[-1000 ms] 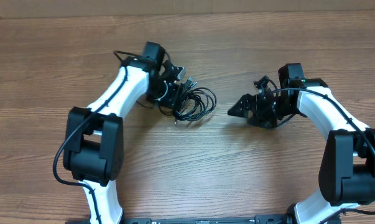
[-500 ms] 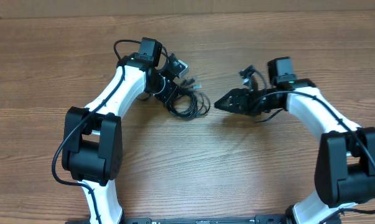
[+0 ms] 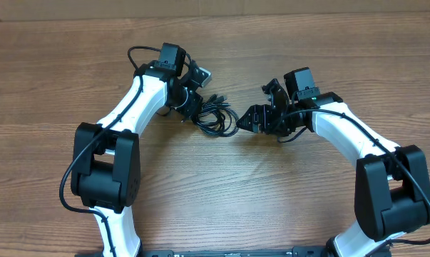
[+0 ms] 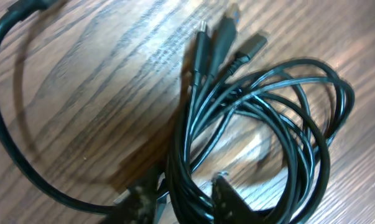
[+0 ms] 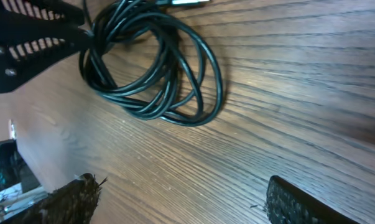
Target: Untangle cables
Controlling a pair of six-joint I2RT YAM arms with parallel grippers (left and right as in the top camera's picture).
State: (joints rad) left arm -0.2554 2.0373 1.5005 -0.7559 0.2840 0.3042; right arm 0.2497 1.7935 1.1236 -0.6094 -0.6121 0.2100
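The cables (image 3: 216, 119) lie in one tight black coil on the wooden worktop (image 3: 272, 200), between the two arms. The left tool (image 4: 186, 191) sits at the coil's edge, its jaws parted only narrowly with several strands running between them. Whether it pinches those strands or merely straddles them, I cannot tell. The right tool (image 5: 181, 186) faces the coil from the other side, jaws spread wide with nothing in them, tips just beside the outermost loop. The plugs (image 4: 227, 31) fan out together on the side of the coil near the left tool.

The step in hand, I'd judge, is getting a second hold so the loops can be drawn apart. The right tool's best bet is one outer loop only, not the whole stack, taken low to the wood and closed fully before any pull. The left needs a firm anchor first, or the whole bundle just slides along. Then a slow sideways pull, watching those plug ends for snags.
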